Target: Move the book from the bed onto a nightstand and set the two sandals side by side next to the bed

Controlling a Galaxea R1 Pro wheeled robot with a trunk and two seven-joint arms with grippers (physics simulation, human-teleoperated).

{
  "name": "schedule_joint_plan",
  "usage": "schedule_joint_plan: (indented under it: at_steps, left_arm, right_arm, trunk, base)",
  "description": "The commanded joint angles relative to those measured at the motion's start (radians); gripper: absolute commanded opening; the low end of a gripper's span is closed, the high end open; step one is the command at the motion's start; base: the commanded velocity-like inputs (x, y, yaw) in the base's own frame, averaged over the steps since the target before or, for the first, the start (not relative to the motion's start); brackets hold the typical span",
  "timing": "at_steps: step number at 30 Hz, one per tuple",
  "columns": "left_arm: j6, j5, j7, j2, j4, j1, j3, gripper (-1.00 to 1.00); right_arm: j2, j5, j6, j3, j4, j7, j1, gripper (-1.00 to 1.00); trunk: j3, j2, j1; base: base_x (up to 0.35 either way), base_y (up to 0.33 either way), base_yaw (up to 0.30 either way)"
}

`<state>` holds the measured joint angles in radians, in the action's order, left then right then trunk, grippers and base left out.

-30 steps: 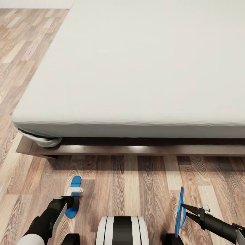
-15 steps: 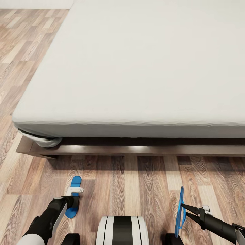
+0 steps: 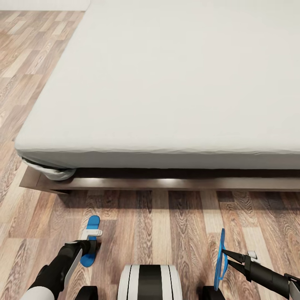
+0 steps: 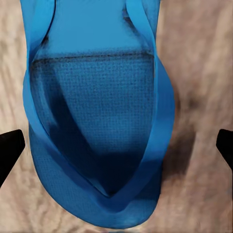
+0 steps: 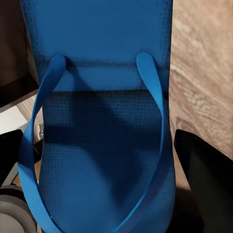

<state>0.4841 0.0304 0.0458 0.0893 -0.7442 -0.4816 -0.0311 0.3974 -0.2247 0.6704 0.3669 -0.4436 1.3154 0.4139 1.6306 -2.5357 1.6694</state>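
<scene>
The left gripper [image 3: 88, 246] has its fingers spread wide to either side of a flat bright blue thin-soled sandal [image 3: 90, 241] lying on the brown wood-plank floor [image 3: 158, 221], its long axis running out from the fingertips toward the large low bed with dark wooden frame and off-white mattress [image 3: 166, 96]. The right gripper [image 3: 225, 255] clamps the second bright blue sandal [image 3: 220, 260] by its sole, standing on edge (sole face square to the wrist camera), its long axis also pointing toward the bed.
</scene>
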Motion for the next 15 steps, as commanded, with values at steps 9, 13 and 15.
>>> schedule_joint_plan:
  at_steps: [9, 13, 15]
  left_arm:
    - [0.005, 0.003, 0.005, 0.0, -0.001, 0.0, -0.003, 1.0]
    - [0.006, 0.003, 0.005, 0.0, -0.001, 0.0, -0.003, 1.0]
    - [0.007, 0.003, 0.005, 0.0, -0.001, 0.0, -0.003, 1.0]
  right_arm:
    - [0.0, -0.002, 0.009, 0.001, 0.0, 0.002, 0.0, -1.0]
    - [0.0, -0.002, 0.009, 0.001, 0.0, 0.002, 0.0, -1.0]
    - [0.0, -0.002, 0.009, 0.001, 0.0, 0.002, 0.0, -1.0]
  trunk:
    - [0.001, 0.0, 0.0]
    - [-0.007, 0.0, -0.001]
    - [-0.015, 0.001, -0.002]
  base:
    - [0.0, 0.0, 0.0]
    - [0.0, 0.0, 0.0]
    - [0.0, 0.0, 0.0]
